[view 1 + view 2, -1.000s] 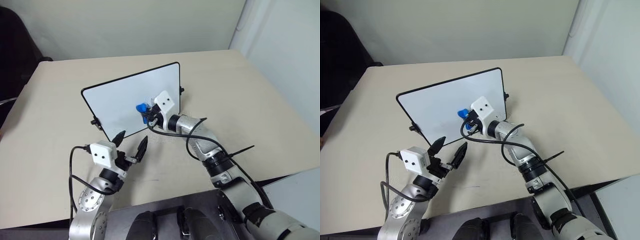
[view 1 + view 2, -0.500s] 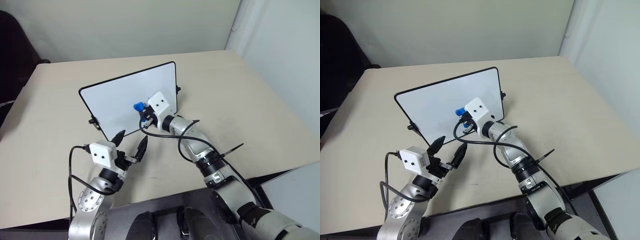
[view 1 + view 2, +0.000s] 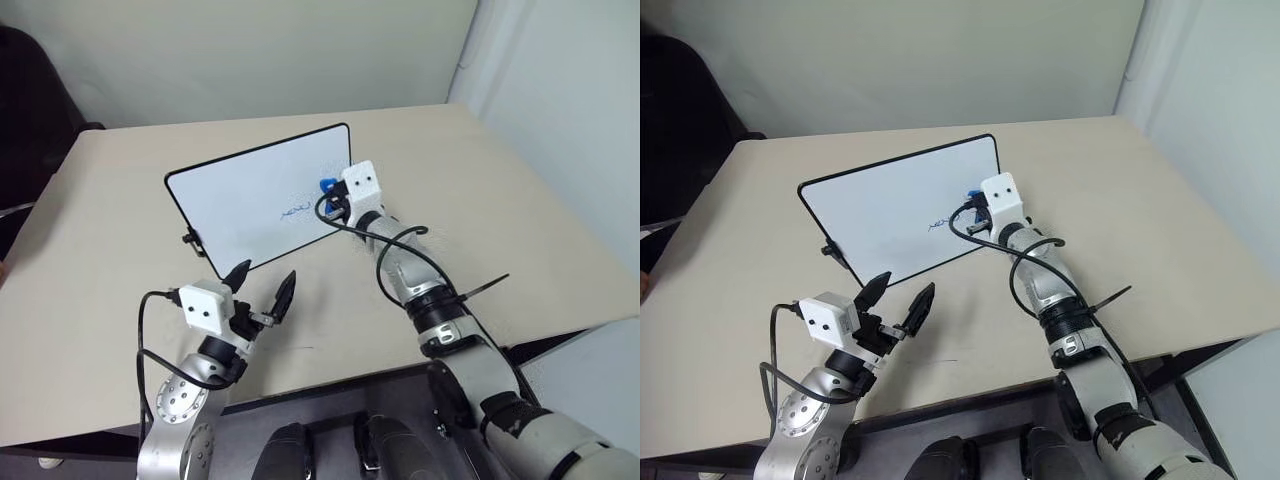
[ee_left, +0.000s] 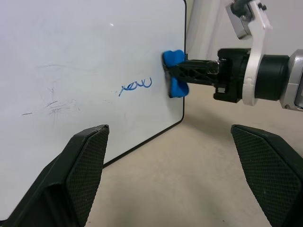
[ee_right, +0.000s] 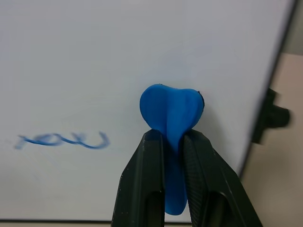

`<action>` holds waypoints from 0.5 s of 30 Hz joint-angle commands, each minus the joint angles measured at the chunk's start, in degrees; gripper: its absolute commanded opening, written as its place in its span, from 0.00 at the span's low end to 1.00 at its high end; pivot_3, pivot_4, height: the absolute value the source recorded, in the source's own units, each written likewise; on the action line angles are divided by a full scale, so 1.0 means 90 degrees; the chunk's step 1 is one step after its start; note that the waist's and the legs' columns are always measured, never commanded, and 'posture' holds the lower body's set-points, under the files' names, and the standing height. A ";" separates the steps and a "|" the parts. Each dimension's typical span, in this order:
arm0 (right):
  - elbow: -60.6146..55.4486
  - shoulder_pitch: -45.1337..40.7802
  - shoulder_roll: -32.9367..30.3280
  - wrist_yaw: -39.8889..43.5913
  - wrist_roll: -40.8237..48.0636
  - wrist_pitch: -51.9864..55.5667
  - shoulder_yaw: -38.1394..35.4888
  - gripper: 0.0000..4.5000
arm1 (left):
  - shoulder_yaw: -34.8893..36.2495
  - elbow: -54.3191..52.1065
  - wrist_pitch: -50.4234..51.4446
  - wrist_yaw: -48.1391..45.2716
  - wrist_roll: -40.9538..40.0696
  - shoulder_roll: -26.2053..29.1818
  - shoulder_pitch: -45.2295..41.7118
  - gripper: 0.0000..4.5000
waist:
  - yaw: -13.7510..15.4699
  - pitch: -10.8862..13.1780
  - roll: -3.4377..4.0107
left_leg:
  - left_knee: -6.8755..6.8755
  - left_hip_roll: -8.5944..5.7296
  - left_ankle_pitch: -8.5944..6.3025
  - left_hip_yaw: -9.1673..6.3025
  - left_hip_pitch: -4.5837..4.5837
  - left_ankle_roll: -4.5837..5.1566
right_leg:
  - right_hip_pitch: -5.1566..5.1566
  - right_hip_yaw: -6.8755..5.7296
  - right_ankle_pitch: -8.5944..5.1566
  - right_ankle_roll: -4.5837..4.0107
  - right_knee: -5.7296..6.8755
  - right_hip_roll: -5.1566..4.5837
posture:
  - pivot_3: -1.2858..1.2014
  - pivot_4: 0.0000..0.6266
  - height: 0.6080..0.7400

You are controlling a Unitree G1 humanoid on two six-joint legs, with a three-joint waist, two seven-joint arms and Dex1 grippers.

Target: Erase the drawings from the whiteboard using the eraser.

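Note:
The whiteboard (image 3: 250, 195) stands propped at a slant on the beige table, and the drawings (image 3: 297, 211) are a small blue scribble right of its middle. My right gripper (image 3: 331, 190) is shut on the blue eraser (image 3: 326, 185), which rests against the board near its right edge, to the right of the scribble (image 4: 136, 86). The wrist view has the eraser (image 5: 170, 111) squeezed between both black fingers (image 5: 151, 161). My left gripper (image 3: 265, 276) hangs open in front of the board's lower edge, holding nothing.
The board has black side knobs (image 3: 190, 240). Faint grey smudges (image 4: 57, 106) mark its left part. The table (image 3: 520, 210) extends to the right toward a pale wall. A dark shape (image 3: 25, 80) stands beyond the table's back left corner.
My right gripper has swept the eraser to the right, from the board's middle to its right edge, uncovering the blue scribble. The left gripper has stayed where it was.

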 commanded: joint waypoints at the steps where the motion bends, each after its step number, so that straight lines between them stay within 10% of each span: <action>1: -0.0205 -0.0052 0.0153 0.0211 -0.0044 -0.0100 0.0185 0.13 | -0.0022 -0.0222 -0.0045 -0.0007 -0.0034 0.0001 -0.0106 1.00 | -0.0010 0.0000 0.0000 | 0.0000 0.0000 0.0000 0.0000 -0.0002 0.0000 | -0.0003 0.0000 0.0004 0.0005 0.0001 0.0000 | 0.52 0.24 1.00; 15: -0.0199 0.0075 0.0715 0.0929 -0.0469 -0.0106 0.1198 0.13 | 0.0043 -0.0406 -0.0011 0.0059 -0.0016 0.0030 0.0039 1.00 | -0.0209 -0.0002 -0.0003 | -0.0012 0.0005 0.0008 -0.0001 0.0021 0.0028 | -0.0062 -0.0012 0.0047 0.0019 0.0003 0.0008 | 0.52 0.24 1.00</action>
